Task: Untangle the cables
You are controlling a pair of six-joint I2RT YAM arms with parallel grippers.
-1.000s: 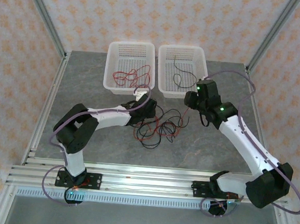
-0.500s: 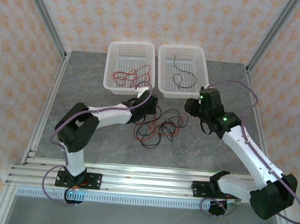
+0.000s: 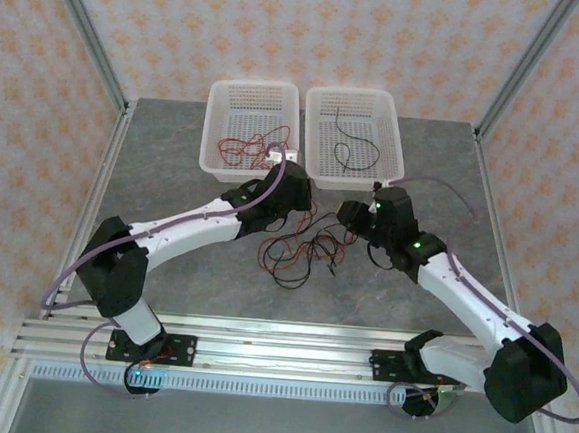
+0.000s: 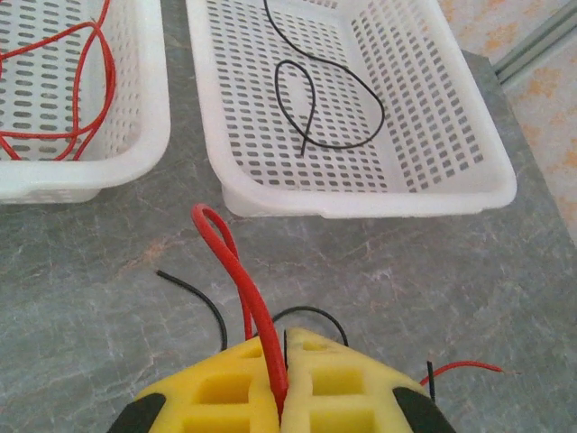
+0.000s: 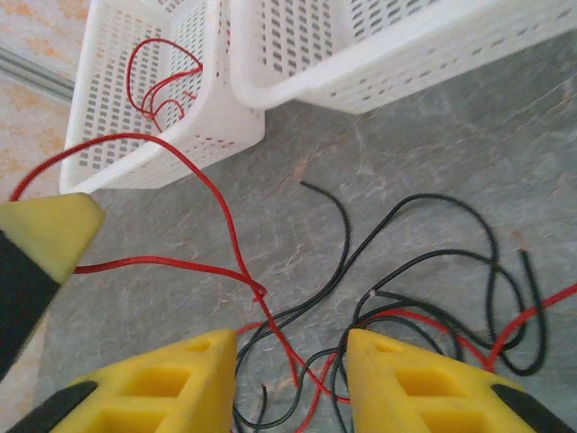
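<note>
The cables, thin red and black wires, lie tangled (image 3: pixel 305 253) on the grey table between the two arms. My left gripper (image 3: pixel 290 183) is just in front of the baskets, and in its wrist view it (image 4: pixel 285 354) is shut on a loop of red cable (image 4: pixel 236 271) that rises between the yellow fingers. The right gripper (image 3: pixel 351 215) hovers at the tangle's right edge. In its wrist view that gripper (image 5: pixel 290 347) is open above crossing red and black strands (image 5: pixel 406 316), gripping nothing. A red strand (image 5: pixel 171 263) runs left to the other gripper's yellow fingertip (image 5: pixel 50 230).
Two white perforated baskets stand at the back. The left one (image 3: pixel 212 155) holds red wires (image 3: pixel 250 148), and the right one (image 3: pixel 395 150) holds a black wire (image 3: pixel 346 141). Metal frame posts edge the table on both sides.
The left gripper shut on the red cable and its arm stretched forward toward the baskets. The right gripper came down and left to the tangle, with its jaws narrowing.
</note>
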